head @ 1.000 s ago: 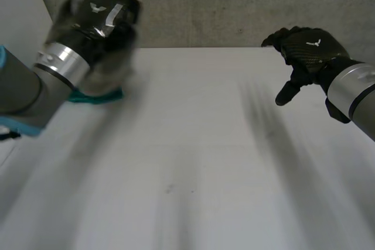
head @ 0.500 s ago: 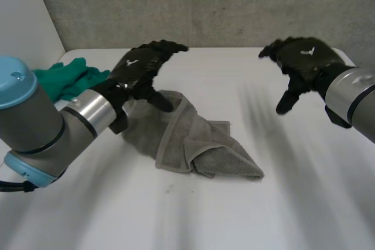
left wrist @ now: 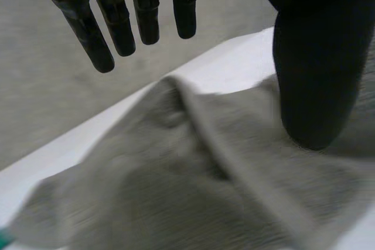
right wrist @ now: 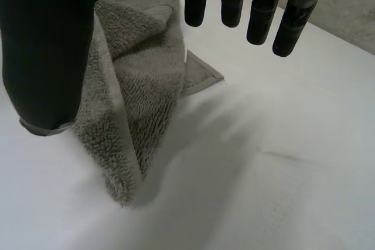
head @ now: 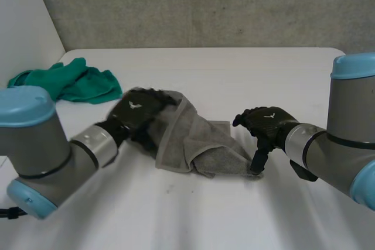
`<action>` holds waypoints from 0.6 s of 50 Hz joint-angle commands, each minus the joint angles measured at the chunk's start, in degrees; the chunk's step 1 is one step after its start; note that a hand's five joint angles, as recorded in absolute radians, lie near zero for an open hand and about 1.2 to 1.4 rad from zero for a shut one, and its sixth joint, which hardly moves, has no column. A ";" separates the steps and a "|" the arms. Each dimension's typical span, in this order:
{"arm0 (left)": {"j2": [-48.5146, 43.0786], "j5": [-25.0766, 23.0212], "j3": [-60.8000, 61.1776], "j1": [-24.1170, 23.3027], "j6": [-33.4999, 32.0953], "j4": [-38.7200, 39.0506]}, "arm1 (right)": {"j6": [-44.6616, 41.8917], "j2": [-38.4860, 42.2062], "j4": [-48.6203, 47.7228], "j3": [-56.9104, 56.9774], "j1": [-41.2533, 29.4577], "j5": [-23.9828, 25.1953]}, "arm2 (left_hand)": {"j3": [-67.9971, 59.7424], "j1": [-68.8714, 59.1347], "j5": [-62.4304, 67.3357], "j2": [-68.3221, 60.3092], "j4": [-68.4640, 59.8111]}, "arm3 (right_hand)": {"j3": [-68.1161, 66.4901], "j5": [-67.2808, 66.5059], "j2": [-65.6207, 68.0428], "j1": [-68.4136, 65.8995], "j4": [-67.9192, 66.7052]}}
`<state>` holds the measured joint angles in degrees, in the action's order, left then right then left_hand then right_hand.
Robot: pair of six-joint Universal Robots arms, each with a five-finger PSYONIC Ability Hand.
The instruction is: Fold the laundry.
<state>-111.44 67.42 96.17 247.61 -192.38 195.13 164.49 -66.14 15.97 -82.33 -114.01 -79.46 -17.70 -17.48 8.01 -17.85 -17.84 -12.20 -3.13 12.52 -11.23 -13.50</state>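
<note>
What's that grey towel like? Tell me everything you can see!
The grey towel looks soft and fluffy, with a flat sewn hem along its edges. It lies crumpled and loosely folded over itself on the white table. The left hand is over one end; the right hand points down at the opposite corner.

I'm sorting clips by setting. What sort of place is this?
Probably a robotics lab or test bench rather than a home: a plain white table against a rough grey wall, a grey towel and a green cloth on it, and the robot's left arm and right arm reaching over.
</note>
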 commanded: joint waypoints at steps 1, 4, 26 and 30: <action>-1.23 1.57 -3.17 -8.54 5.51 -0.46 | -0.49 -0.66 -2.08 -3.09 0.54 -0.69 | -13.03 -13.25 12.72 -12.88 -12.90 | 2.20 3.13 -2.52 1.23 3.50; -4.13 4.38 -6.51 -11.00 7.54 -0.10 | -0.58 -1.19 -2.08 -4.15 1.33 -0.69 | -13.21 -13.42 12.89 -13.05 -13.07 | 2.20 3.13 -2.52 1.23 3.50; -15.21 10.62 -16.45 -15.32 7.37 -1.33 | -2.77 -3.91 -4.63 -9.87 7.23 0.10 | -45.94 -46.16 45.63 -45.79 -45.81 | 2.20 3.13 -2.52 1.23 3.50; -14.25 12.30 -16.01 -15.49 5.88 -2.21 | -2.77 -3.91 -4.63 -8.99 7.31 0.54 | -62.30 -62.52 61.99 -62.15 -62.16 | 2.20 3.13 -2.52 1.23 3.50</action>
<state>-126.58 77.17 79.81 232.13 -184.82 193.92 161.68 -70.10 11.27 -92.39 -106.72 -79.34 -56.51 -57.42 45.65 -56.70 -56.09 -12.20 -3.13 12.52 -11.23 -13.50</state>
